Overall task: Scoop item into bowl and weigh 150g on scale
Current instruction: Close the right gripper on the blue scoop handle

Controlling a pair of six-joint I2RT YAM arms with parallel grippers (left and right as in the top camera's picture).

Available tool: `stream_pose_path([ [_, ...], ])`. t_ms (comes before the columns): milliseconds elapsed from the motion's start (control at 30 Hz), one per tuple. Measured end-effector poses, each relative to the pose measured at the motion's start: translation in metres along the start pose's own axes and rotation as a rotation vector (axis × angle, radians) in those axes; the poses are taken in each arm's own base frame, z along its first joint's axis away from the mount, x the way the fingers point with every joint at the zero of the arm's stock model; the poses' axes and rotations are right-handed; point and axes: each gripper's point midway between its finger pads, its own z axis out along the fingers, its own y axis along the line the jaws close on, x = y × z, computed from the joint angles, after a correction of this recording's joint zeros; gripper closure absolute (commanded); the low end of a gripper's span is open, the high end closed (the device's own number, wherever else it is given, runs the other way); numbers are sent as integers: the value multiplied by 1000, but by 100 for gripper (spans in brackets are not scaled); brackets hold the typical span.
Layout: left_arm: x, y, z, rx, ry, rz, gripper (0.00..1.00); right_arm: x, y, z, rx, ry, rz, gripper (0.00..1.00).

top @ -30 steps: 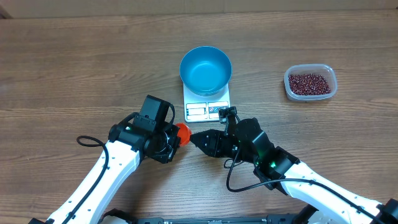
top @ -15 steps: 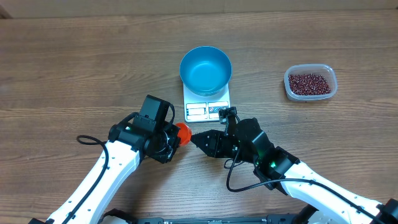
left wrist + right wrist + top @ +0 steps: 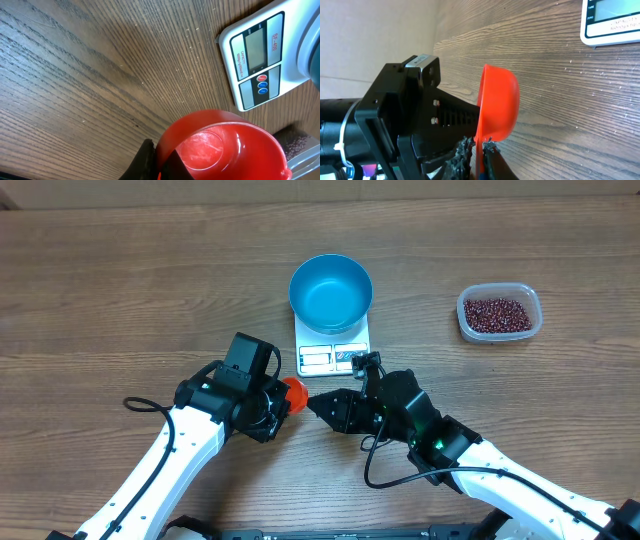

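Overhead shows the left gripper (image 3: 279,404) clenched on the red scoop (image 3: 292,391) while the right gripper (image 3: 312,404) pinches its rim opposite, likely a handover, since the beans (image 3: 497,313) sit well off on the right gripper's side, the bowl (image 3: 330,295) on the scale (image 3: 333,358) just ahead.

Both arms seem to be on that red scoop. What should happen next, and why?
Probably the left gripper should let go of the red scoop. The right gripper looks closed on its rim, and the beans sit in the clear tub on the right arm's side, while the blue bowl is empty.
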Motion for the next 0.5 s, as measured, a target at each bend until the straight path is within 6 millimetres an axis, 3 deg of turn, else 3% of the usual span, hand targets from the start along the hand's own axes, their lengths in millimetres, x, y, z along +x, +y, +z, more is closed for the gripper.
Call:
stream_pose_path([
  [500, 0, 0, 0, 0, 0, 47, 96, 2, 1, 0, -8, 13, -2, 88],
])
